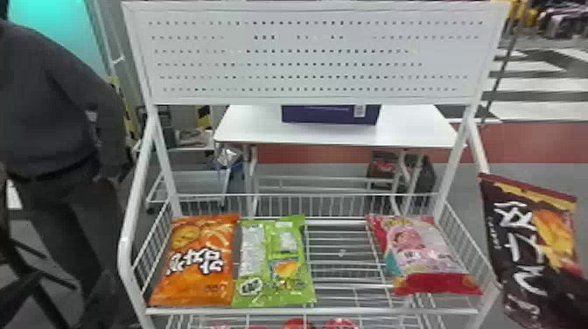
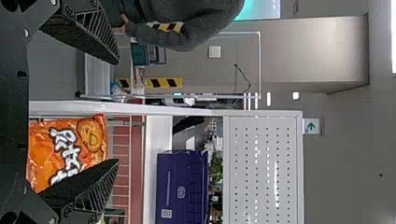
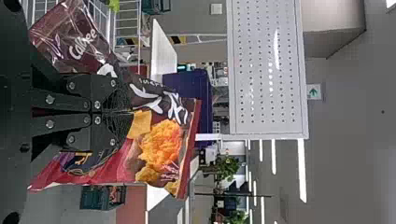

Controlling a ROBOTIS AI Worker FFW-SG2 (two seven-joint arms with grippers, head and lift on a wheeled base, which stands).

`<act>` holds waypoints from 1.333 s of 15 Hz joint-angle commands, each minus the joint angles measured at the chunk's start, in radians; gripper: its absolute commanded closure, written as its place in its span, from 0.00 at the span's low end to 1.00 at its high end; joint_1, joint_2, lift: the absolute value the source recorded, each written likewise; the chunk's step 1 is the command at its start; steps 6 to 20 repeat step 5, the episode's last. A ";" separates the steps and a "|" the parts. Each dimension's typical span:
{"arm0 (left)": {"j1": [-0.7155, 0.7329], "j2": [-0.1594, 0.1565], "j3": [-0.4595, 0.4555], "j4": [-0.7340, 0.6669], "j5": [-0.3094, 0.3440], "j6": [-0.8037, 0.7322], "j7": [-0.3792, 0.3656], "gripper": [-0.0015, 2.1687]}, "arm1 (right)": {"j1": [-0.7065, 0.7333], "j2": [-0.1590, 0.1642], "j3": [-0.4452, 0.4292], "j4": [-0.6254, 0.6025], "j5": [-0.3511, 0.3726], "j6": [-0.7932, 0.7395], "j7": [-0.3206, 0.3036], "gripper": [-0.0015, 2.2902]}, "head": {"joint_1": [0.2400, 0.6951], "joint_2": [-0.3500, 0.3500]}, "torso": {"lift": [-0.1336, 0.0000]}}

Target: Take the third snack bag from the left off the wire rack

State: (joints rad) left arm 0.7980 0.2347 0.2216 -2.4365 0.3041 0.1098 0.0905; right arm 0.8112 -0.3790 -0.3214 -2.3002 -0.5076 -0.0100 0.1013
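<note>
Dark snack bag [image 1: 533, 245] hangs just past the wire rack's [image 1: 131, 245] right edge, pinched in the right gripper [image 3: 119, 114]; likely light, crinkly, slippery film, so hold it on a flat seam; left gripper [image 2: 114, 109] spread wide.

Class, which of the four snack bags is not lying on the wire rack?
The dark brown bag, clamped in the right gripper beside the wire rack; the orange bag, green bag and pink bag lie flat on it.
</note>
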 commanded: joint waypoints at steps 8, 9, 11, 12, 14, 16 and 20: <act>-0.010 0.000 -0.001 0.002 0.000 0.003 0.000 0.07 | -0.014 -0.001 0.007 0.007 0.000 0.000 0.002 0.98 | 0.57 0.50 | 1.00; -0.010 0.000 -0.001 0.002 0.000 0.003 0.000 0.07 | -0.014 -0.001 0.007 0.007 0.000 0.000 0.002 0.98 | 0.57 0.50 | 1.00; -0.010 0.000 -0.001 0.002 0.000 0.003 0.000 0.07 | -0.014 -0.001 0.007 0.007 0.000 0.000 0.002 0.98 | 0.57 0.50 | 1.00; -0.010 0.000 -0.001 0.002 0.000 0.003 0.000 0.07 | -0.014 -0.001 0.007 0.007 0.000 0.000 0.002 0.98 | 0.57 0.50 | 1.00; -0.010 0.000 -0.001 0.002 0.000 0.003 0.000 0.07 | -0.014 -0.001 0.007 0.007 0.000 0.000 0.002 0.98 | 0.57 0.50 | 1.00; -0.010 0.000 -0.001 0.002 0.000 0.003 0.000 0.07 | -0.014 -0.001 0.007 0.007 0.000 0.000 0.002 0.98 | 0.57 0.50 | 1.00; -0.010 0.000 -0.001 0.002 0.000 0.003 0.000 0.07 | -0.014 -0.001 0.007 0.007 0.000 0.000 0.002 0.98 | 0.57 0.50 | 1.00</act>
